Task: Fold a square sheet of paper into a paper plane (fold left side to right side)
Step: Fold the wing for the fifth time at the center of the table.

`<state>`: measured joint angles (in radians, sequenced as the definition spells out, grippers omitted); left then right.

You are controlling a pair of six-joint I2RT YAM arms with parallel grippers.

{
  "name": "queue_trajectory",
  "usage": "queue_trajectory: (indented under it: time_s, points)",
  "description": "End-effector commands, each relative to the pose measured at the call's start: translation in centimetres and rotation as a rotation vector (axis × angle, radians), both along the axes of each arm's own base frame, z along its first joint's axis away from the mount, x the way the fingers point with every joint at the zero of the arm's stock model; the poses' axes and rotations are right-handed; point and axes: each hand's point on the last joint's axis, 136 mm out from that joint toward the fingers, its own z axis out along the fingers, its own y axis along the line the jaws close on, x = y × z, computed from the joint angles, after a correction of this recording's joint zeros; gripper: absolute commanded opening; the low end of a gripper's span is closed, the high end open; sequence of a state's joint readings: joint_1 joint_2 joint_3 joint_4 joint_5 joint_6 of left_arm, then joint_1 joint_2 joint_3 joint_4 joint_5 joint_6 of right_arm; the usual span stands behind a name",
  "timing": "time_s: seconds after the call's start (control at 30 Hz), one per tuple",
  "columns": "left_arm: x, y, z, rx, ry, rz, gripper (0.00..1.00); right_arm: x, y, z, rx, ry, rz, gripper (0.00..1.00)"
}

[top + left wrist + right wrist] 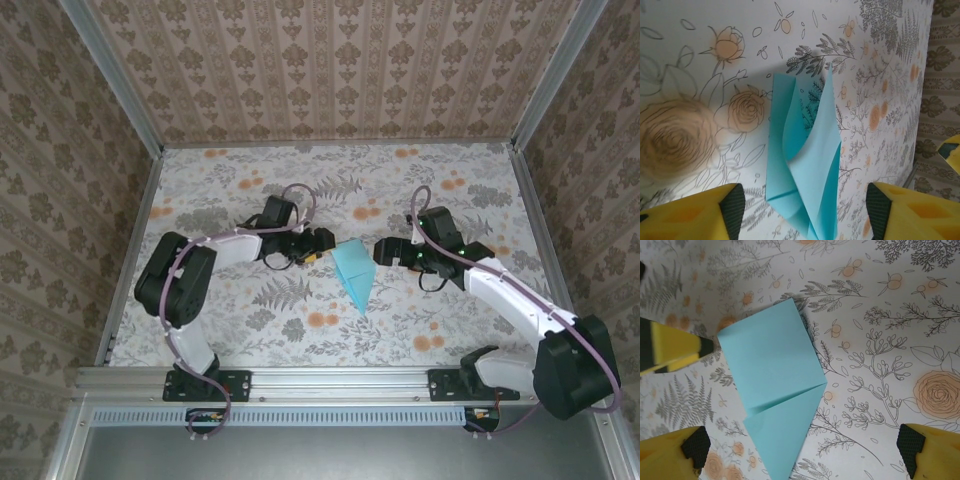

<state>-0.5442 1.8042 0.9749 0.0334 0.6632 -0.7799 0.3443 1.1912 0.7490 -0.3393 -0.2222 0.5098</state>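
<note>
Blue and pointed, the paper plane (354, 272) lies in the middle of the flowery tabletop (250, 330), between the two claws. Seen from above, its long side runs from far to near. The sharp tip points to the near edge, where the arms are bolted, and the wide end points to the far wall. The left claw (322, 240) is just beside the wide end on one side and the right claw (383, 250) is just beside it on the other. In the left wrist view the yellow fingers (695, 212) are wide apart, with the paper lying between them and a gap on each side. One flap of the paper stands up off the tabletop there. In the right wrist view the fingers (670, 455) are also wide apart and hold nothing, and the paper lies flat with a crease across it. Both wrist views cut off the tip at the bottom edge. From above the claw tips look small and dark, so I cannot tell if they touch the paper.
</note>
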Motion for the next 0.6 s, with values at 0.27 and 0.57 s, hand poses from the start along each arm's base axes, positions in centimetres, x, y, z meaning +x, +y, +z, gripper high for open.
queue_trajectory:
  time_s: [0.27, 0.57]
  points:
    - [0.9, -2.8, 0.0, -0.055, -0.066, -0.090, 0.18, 0.7, 0.0, 1.0, 0.112, -0.068, 0.009, 1.00]
    - [-1.2, -1.8, 1.6, -0.107, -0.170, -0.203, 0.01, 2.2, 4.3, 0.0, 0.247, -0.044, 0.214, 0.87]
